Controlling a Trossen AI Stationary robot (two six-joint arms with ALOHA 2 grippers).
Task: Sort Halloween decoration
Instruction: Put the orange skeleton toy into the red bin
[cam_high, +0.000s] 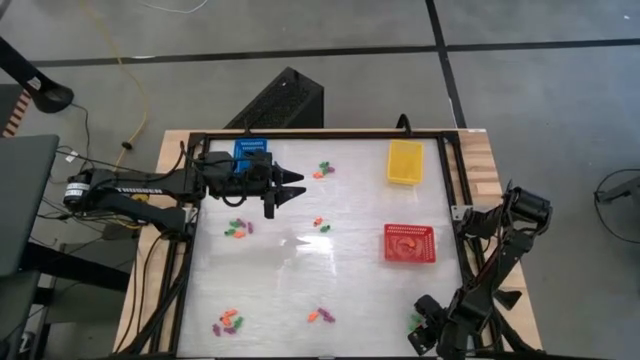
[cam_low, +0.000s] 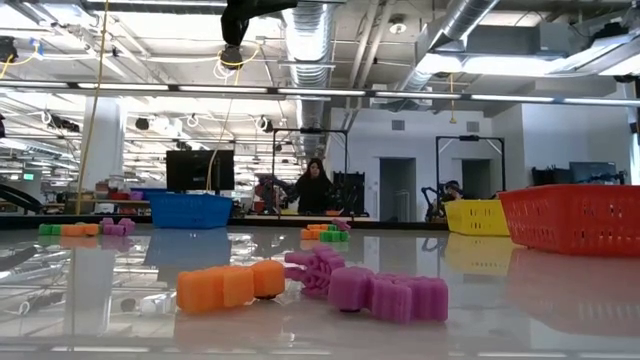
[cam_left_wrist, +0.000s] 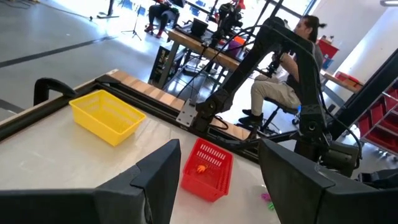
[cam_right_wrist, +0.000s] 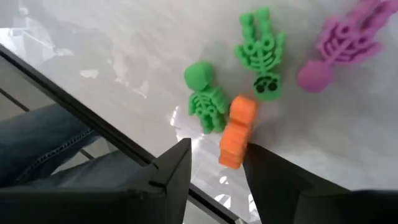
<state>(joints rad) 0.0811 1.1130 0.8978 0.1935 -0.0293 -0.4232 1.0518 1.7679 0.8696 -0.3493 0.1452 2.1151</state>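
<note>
- The table (cam_high: 300, 290) is a pale, glossy white surface inside a dark metal frame (cam_high: 455, 170), with a strip of wood along its right side. Beyond it is a large workshop with a grey floor, exposed ceiling ducts and benches where people sit.
- My left gripper (cam_high: 285, 187) hangs above the far left part of the table, just beside the blue basket (cam_high: 252, 150); its fingers are half open and hold nothing.
- My right gripper (cam_right_wrist: 214, 163) is low at the near right corner, close to the table's edge. Its fingers are parted around an orange piece (cam_right_wrist: 237, 130), but I cannot tell whether they grip it.
- Touching that orange piece are two green skeleton pieces (cam_right_wrist: 205, 96), with a purple piece (cam_right_wrist: 341, 43) near them.
- The Halloween decoration (cam_high: 237, 230) lies in small mixed clusters scattered over the table: left of centre, mid-table, far centre and along the near edge.
- The yellow basket (cam_high: 404, 162) sits far right, and the red basket (cam_high: 409, 243) nearer on the right holds an orange piece.
- The centre of the table holds an orange and a green piece.
</note>
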